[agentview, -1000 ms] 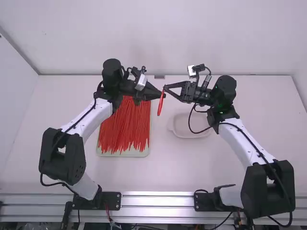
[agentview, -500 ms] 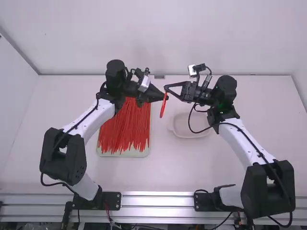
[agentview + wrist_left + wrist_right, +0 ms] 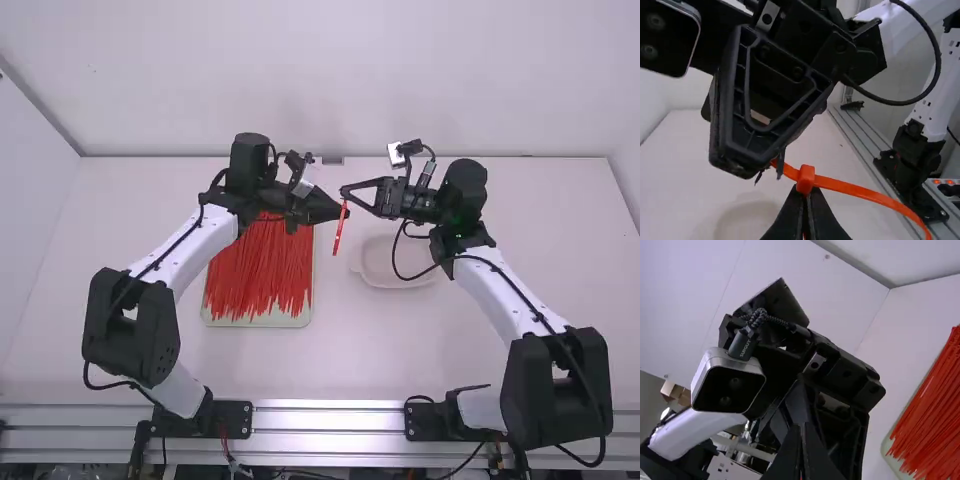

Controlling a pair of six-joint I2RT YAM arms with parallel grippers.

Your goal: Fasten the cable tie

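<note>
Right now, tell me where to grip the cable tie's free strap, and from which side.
Probably on the cable tie, mid-strap, past the head the left gripper pinches. The strap is flat and hangs free: close jaws across its faces, from the side opposite the right gripper.

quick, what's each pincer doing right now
Left pincer: closed on the red cable tie, at its head.
Right pincer: closed, seemingly on the tie's short stub beside the head.

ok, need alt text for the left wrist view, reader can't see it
Close-up of the left gripper, jaws shut on the square head of a red cable tie, held above the white table. The right gripper faces it close up, its tips at the short stub of tie beside the head, while the long strap curves away.
</note>
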